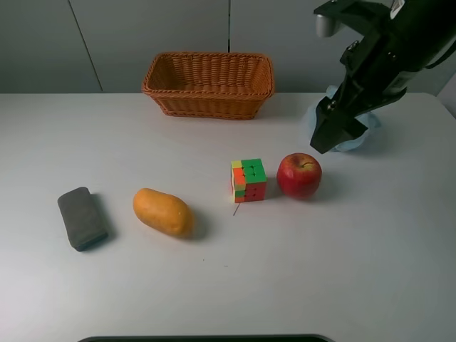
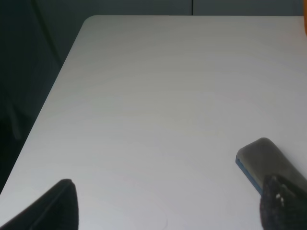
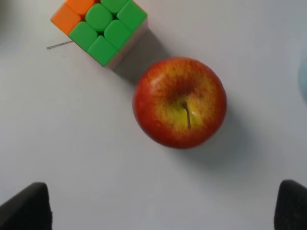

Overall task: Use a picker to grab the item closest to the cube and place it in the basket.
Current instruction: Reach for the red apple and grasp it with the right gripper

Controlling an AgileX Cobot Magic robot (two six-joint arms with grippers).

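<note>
The round red apple with a yellow patch at its stem (image 3: pixel 180 102) sits on the white surface (image 1: pixel 342 271) right of centre. It lies just to the right of the multicoloured puzzle cube (image 1: pixel 248 180), with a narrow gap between them, which makes it the item nearest the cube. The black right pincer (image 3: pixel 158 206) hangs above and slightly to the far right of it. Its fingers are spread wide and hold nothing.

The main risk is probably the apple's shape. It is smooth and round, so an off-centre squeeze could make it roll or squirt out. The cube is close enough that a finger coming down on the left side might strike it and shove it. A pale blue object (image 1: pixel 360 139), partly hidden behind the arm, could also be brushed. The woven orange wicker basket (image 1: pixel 206 103) stands at the far centre, and a low carry might clip its rim.

Further left lie an orange-yellow mango (image 1: pixel 162 211) and a grey block with a blue base (image 2: pixel 268 160). The left pincer (image 2: pixel 168 206) beside that block is also spread and empty.

No brand, label or writing is legible anywhere.
</note>
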